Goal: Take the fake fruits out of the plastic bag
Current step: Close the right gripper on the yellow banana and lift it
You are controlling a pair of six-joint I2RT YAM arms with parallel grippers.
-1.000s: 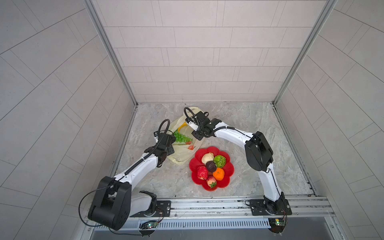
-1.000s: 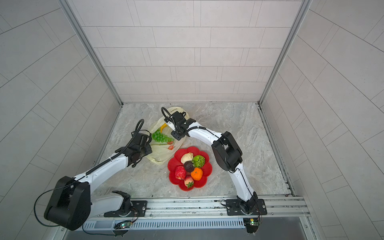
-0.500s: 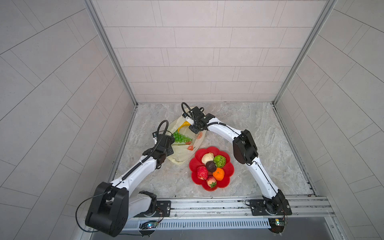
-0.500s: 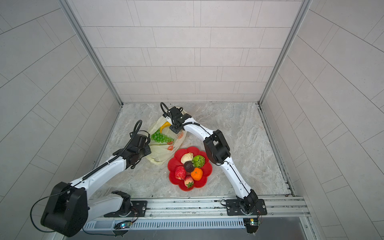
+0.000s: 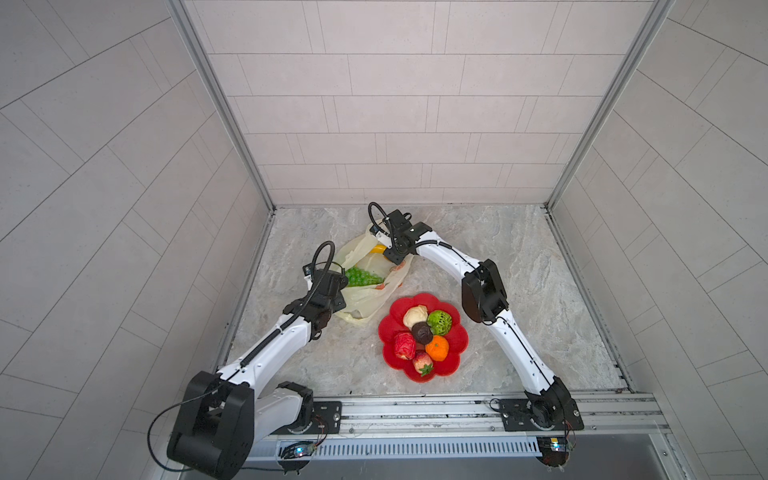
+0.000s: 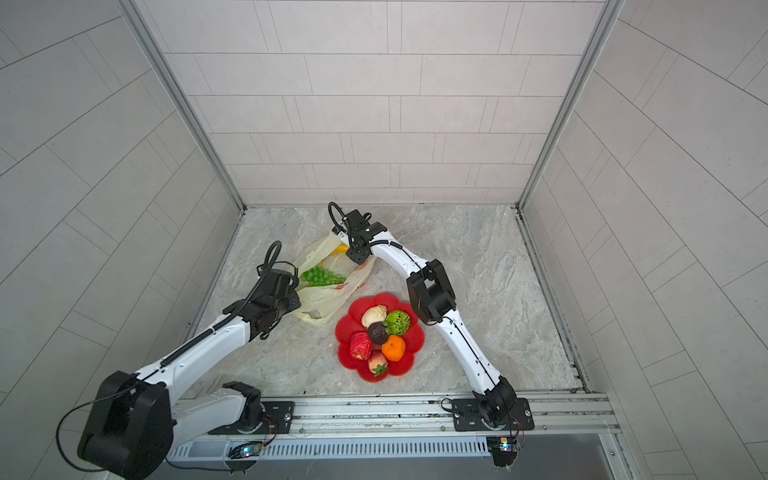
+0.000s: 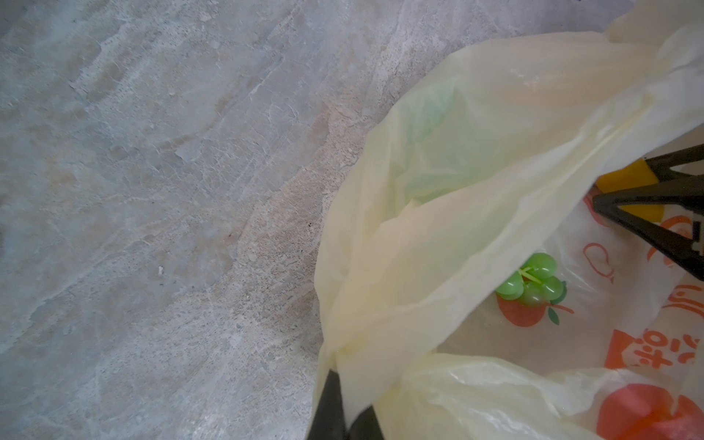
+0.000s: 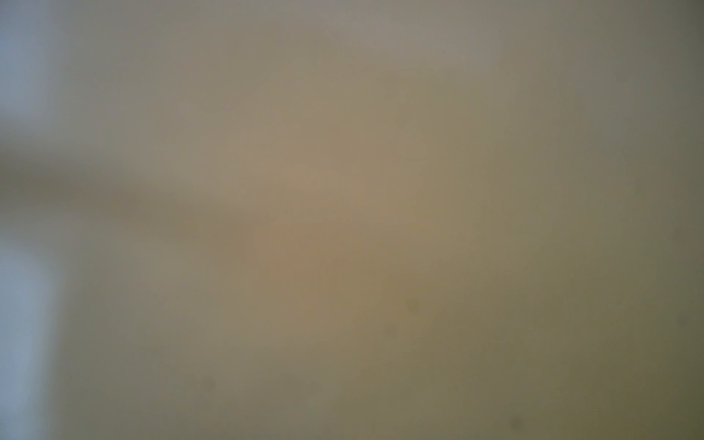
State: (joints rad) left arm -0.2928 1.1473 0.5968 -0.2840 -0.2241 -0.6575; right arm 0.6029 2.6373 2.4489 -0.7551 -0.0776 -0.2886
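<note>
The left claw (image 7: 344, 415) is clenched on the plastic bag (image 7: 476, 152) rim, while the right claw (image 7: 623, 184) straddles the banana (image 5: 379, 249) inside the mouth, grip unconfirmed, with the grape bunch (image 7: 533, 280) between them.

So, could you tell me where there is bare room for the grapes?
Bare marble: the far right corner behind the right arm, and the front patch between the left arm and the red plate. The plate is crowded; the plastic bag crowds the left.

Crinkly pale-yellow bag (image 5: 362, 305) with green grapes (image 5: 361, 277), yellow banana (image 5: 379, 249) inside
</note>
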